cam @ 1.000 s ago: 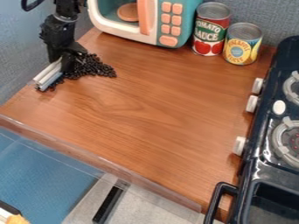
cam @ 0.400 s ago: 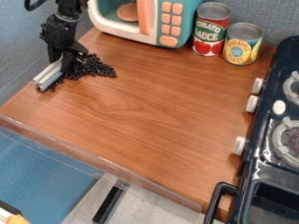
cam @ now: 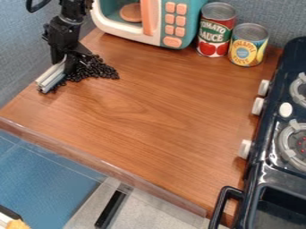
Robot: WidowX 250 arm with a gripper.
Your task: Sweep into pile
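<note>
Nearest me, a black bar (cam: 110, 208) lies at a slant beyond the bottom edge of the counter, and a clear strip (cam: 101, 163) runs along that edge. On my right is the dark stove (cam: 256, 179), its black handle (cam: 217, 209) toward me and white knobs along its side. The brown wooden counter (cam: 149, 116) spreads out beyond the strip.

Farther off, over at the upper left, I see a pale grey piece (cam: 50, 77) made of two lengths side by side, slanting down to the wood. My gripper (cam: 67, 61) hangs down right against it; I can't tell how far open it is, or whether it has hold of that piece. The small dark beans (cam: 97, 71) lie in a loose heap around the piece's lower end and to the right of the gripper, with a few strays near the tip.

Farthest back stand the yellow can (cam: 248, 47), the red can (cam: 216, 31) just beside it, and the teal and white toy microwave (cam: 192, 20).
</note>
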